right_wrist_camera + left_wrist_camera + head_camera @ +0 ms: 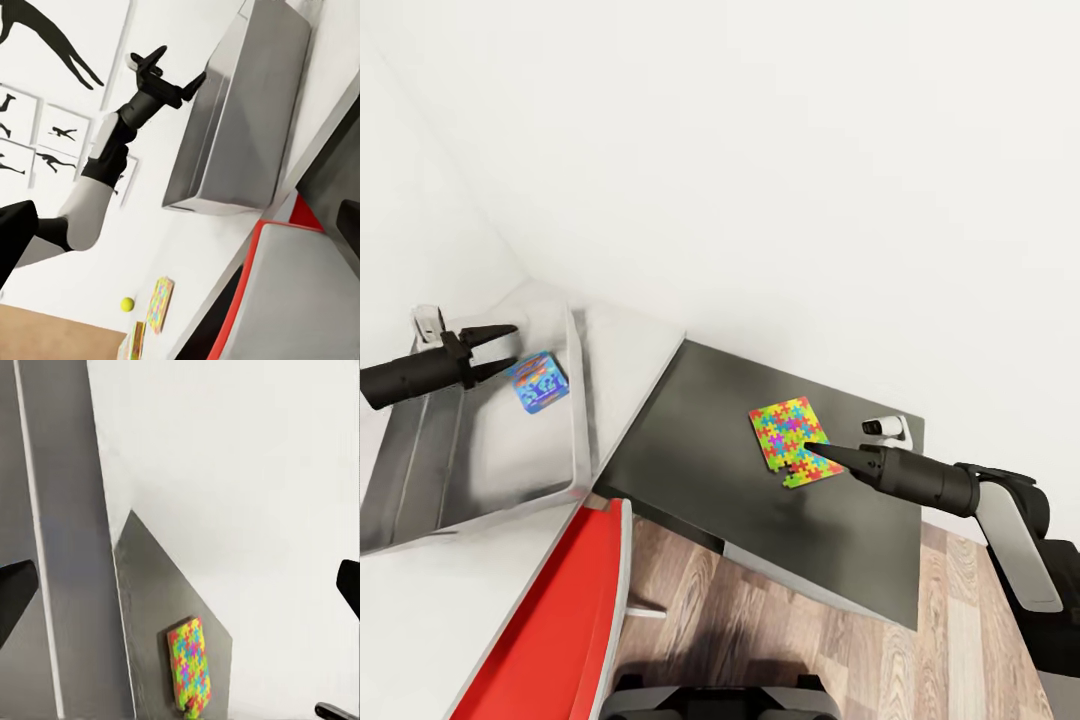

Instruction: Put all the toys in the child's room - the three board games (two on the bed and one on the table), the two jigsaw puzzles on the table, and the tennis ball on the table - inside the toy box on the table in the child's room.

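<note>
Head view: the left gripper [500, 352] hangs over the far-left part of the toy box [582, 400], its two dark fingers spread apart with nothing between them. A small blue board game [537, 381] lies inside the box, just beside those fingertips. On the lower dark wing of the table [690, 440] sits a jigsaw puzzle [793, 440]. The right gripper [812, 449] reaches in low over it, its tip on or just above the sheet's middle; whether its fingers are parted cannot be told from here.

Left wrist view: both finger ends sit far out at the frame's sides, spread wide and empty, with the puzzle on the dark wing beyond.

Right wrist view: dark finger ends show at opposite edges, so the jaws stand open, holding nothing. Farther off are the grey toy box, the open left gripper, the tennis ball [127, 304] and another jigsaw puzzle [160, 304] on the pale top.
</note>
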Controlling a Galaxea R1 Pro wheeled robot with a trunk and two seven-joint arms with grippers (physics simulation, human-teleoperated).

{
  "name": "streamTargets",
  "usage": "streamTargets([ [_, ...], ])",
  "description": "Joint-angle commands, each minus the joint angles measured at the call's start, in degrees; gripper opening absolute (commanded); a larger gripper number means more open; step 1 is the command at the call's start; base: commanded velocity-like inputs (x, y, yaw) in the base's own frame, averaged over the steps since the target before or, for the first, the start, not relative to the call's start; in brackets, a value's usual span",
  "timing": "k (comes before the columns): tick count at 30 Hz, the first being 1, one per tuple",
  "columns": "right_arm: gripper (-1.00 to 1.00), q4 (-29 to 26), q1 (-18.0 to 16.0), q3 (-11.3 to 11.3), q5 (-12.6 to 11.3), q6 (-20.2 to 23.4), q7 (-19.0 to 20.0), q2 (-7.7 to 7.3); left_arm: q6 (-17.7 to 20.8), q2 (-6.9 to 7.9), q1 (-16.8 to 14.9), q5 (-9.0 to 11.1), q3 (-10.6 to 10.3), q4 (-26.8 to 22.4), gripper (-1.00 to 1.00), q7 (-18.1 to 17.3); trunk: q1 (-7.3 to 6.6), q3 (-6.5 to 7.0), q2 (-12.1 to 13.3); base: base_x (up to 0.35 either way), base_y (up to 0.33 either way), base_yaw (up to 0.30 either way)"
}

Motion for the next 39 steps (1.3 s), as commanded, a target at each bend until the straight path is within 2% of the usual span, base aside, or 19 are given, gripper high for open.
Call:
streamTargets([
  [1,1.00,0.00,-0.04,0.00,0.19,0.19,0.26,0.01,0.22,0.07,0.38,0.62,0.03,-1.56,1.00,-0.37,0.04,0.02,-0.08,0.000,0.000,0.000],
  [2,1.00,0.00,-0.04,0.00,0.19,0.19,0.26,0.01,0.22,0.07,0.38,0.62,0.03,-1.56,1.00,-0.37,0.04,0.11,-0.08,0.000,0.000,0.000],
  [4,1.00,0.00,-0.04,0.06,0.21,0.19,0.26,0.02,0.25,0.20,1.31,2.65,-0.05,-4.64,1.00,-0.17,0.04,0.29,-0.08,0.000,0.000,0.000],
  [5,1.00,0.00,-0.04,0.06,0.21,0.19,0.26,0.02,0.25,0.20,1.31,2.65,-0.05,-4.64,1.00,-0.17,0.04,0.38,-0.08,0.000,0.000,0.000],
  [7,1.00,0.00,-0.05,0.09,0.21,0.19,0.26,0.04,0.26,0.26,2.49,4.32,-0.10,-8.01,1.00,-0.02,0.04,0.56,-0.08,0.000,0.000,0.000],
  [16,1.00,0.00,-0.08,0.35,0.22,0.19,-0.12,0.05,0.23,0.32,5.80,7.92,-0.11,-16.86,1.00,0.71,0.04,1.38,-0.08,0.000,0.000,0.000],
  [19,1.00,0.00,-0.11,0.59,0.23,0.19,-0.96,0.05,0.22,0.33,6.95,10.67,-0.20,-21.31,1.00,2.44,0.04,1.65,-0.08,0.000,0.000,0.000],
  [20,1.00,0.00,-0.11,0.59,0.23,0.19,-0.96,0.05,0.22,0.33,6.95,10.67,-0.20,-21.31,1.00,2.44,0.04,1.75,-0.08,0.000,0.000,0.000],
  [23,1.00,0.00,-0.12,0.68,0.23,0.19,-1.51,0.05,0.17,0.20,7.42,13.01,-0.39,-23.94,1.00,4.74,0.04,2.02,-0.08,0.000,0.000,0.000],
  [24,1.00,0.00,-0.12,0.68,0.23,0.19,-1.51,0.05,0.17,0.20,7.42,13.01,-0.39,-23.94,1.00,4.74,0.04,2.11,-0.08,0.000,0.000,0.000],
  [26,1.00,0.00,-0.17,0.74,0.23,0.19,-1.89,0.05,0.05,-0.12,7.73,15.72,-0.64,-26.45,1.00,7.98,0.04,2.30,-0.08,0.000,0.000,0.000],
  [29,1.00,0.00,-0.20,0.76,0.23,0.19,-2.02,0.05,-0.01,-0.43,7.84,17.11,-0.81,-27.52,1.00,9.75,0.04,2.57,-0.08,0.000,0.000,0.000],
  [31,1.00,0.00,-0.27,0.80,0.23,0.19,-2.23,0.06,-0.09,-1.60,7.96,19.82,-1.22,-29.04,1.00,13.18,0.04,2.74,-0.08,0.000,0.000,0.000],
  [32,1.00,0.00,-0.27,0.80,0.23,0.19,-2.23,0.06,-0.09,-1.60,7.96,19.82,-1.22,-29.04,1.00,13.18,0.04,2.82,-0.08,0.000,0.000,0.000],
  [34,1.00,0.00,-0.34,0.82,0.23,0.19,-2.41,0.04,-0.14,-3.26,7.98,21.78,-1.54,-29.99,1.00,16.19,0.04,2.94,-0.08,0.000,0.000,0.000],
  [35,1.00,0.00,-0.34,0.82,0.23,0.19,-2.41,0.04,-0.14,-3.26,7.98,21.78,-1.54,-29.99,1.00,16.19,0.04,2.99,-0.08,0.000,0.000,0.000],
  [37,1.00,0.00,-0.39,0.81,0.23,0.19,-2.53,0.01,-0.17,-5.13,7.78,23.20,-1.72,-30.61,1.00,18.70,0.04,3.07,-0.08,0.000,0.000,0.000],
  [38,1.00,0.00,-0.39,0.81,0.23,0.19,-2.53,0.01,-0.17,-5.13,7.78,23.20,-1.72,-30.61,1.00,18.70,0.04,3.10,-0.08,0.000,0.000,0.000],
  [39,1.00,0.00,-0.41,0.80,0.23,0.19,-2.57,0.00,-0.19,-6.08,7.62,23.72,-1.78,-30.82,1.00,19.82,0.04,3.13,-0.08,0.000,0.000,-0.009],
])
